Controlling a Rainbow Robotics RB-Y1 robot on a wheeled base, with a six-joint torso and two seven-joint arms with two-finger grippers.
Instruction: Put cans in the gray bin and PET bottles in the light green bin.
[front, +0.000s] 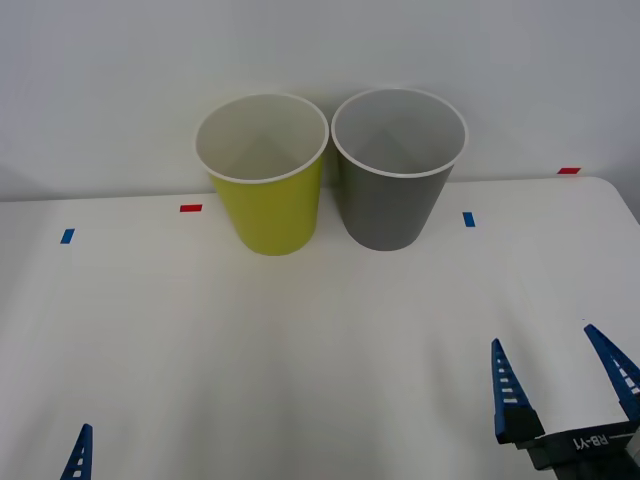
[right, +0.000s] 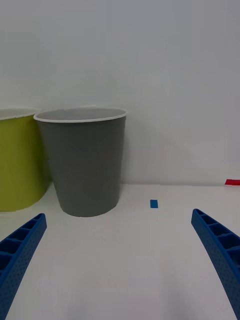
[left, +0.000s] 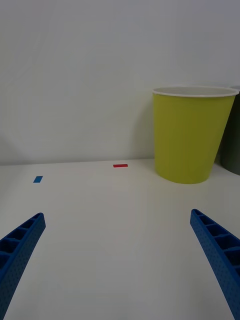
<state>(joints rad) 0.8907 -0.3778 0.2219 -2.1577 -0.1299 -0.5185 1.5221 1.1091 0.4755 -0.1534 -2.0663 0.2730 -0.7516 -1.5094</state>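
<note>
**Bins ahead of both arms, nothing to pick in sight**

Light green bin (front: 264, 180) and gray bin (front: 398, 170) stand upright, side by side, rims just about touching, at the far edge of the white table (front: 300, 350) against the wall. Green lies on the robot's left, gray on its right. No bottle or can to be seen on the table, so no long axis to judge.

Right gripper (front: 565, 385) sits low at the near right, fingers spread wide, holding nothing; the gray bin is ahead of it and slightly to its left. Left gripper (left: 120, 260) sits at the near left corner, fingers likewise wide apart and empty; the green bin is ahead and to its right.

Judgement: each arm is nearer its own-side bin.
</note>
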